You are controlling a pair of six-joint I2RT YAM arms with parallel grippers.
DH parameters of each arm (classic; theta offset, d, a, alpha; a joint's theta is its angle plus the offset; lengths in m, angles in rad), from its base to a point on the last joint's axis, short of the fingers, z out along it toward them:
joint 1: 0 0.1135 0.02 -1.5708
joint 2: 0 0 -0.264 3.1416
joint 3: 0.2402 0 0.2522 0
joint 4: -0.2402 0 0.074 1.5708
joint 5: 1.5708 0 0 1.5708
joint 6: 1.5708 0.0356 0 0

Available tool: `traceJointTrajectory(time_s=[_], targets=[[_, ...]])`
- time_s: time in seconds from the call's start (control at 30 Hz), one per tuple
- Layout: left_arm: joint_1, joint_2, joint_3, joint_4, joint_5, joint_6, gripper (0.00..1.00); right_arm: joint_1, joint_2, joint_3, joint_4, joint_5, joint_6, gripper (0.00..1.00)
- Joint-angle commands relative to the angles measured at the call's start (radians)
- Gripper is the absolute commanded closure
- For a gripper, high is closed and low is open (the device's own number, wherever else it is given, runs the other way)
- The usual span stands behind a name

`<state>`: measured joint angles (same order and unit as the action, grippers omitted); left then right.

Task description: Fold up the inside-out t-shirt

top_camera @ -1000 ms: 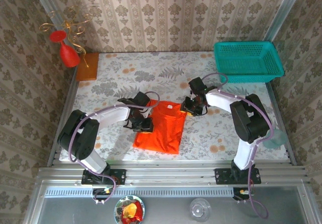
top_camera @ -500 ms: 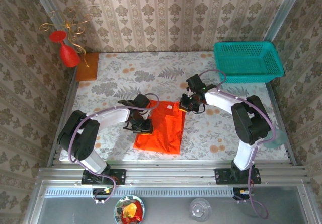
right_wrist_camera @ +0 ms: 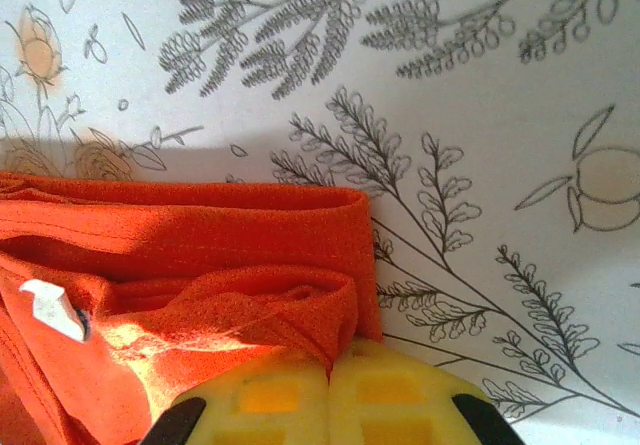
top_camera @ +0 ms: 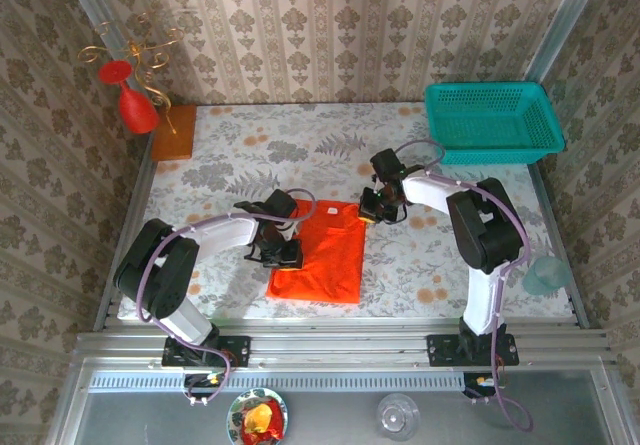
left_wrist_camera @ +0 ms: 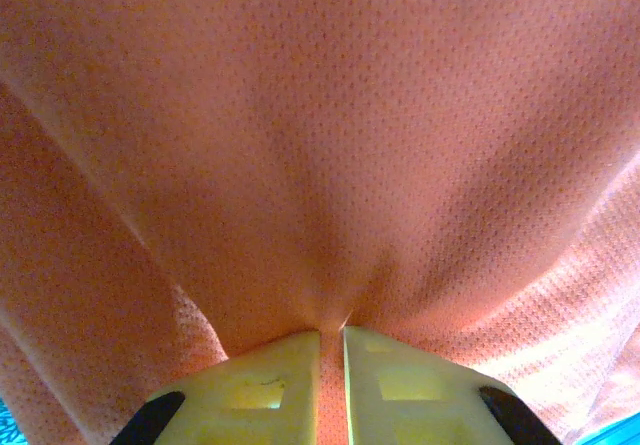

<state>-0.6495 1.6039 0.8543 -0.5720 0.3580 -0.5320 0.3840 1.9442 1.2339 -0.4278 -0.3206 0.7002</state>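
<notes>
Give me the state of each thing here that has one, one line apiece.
t-shirt, folded narrow, pinched at two sides, white label showing.
left gripper, shut on the t-shirt's left edge.
right gripper, shut on the t-shirt's far right corner.
teal basket, upright, empty.

Right claw [top_camera: 371, 206] has shifted only a hair toward the far wall since a second ago. Its jaws were apart then; now they're closed, pinching the t-shirt [top_camera: 322, 257] at its far right corner. We see the right arm's elbow swung left. The loose flap that stuck out past that corner is pulled in, so the cloth's right edge runs straighter and the outline is a neater rectangle. Left claw [top_camera: 279, 253] nudged very slightly left, as far as we can tell.
</notes>
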Motion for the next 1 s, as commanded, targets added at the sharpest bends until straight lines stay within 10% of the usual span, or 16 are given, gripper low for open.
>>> traceJointTrajectory(time_s=[0.0, 0.97], targets=[[-0.004, -0.008, -0.027, -0.023, -0.019, -0.022, 0.84, -0.004, -0.02, 0.036, -0.059, 0.047, -0.044, 0.84], [-0.007, -0.012, 0.009, -0.063, -0.039, -0.009, 0.84, 0.062, 0.141, 0.253, -0.265, 0.208, -0.093, 0.58]])
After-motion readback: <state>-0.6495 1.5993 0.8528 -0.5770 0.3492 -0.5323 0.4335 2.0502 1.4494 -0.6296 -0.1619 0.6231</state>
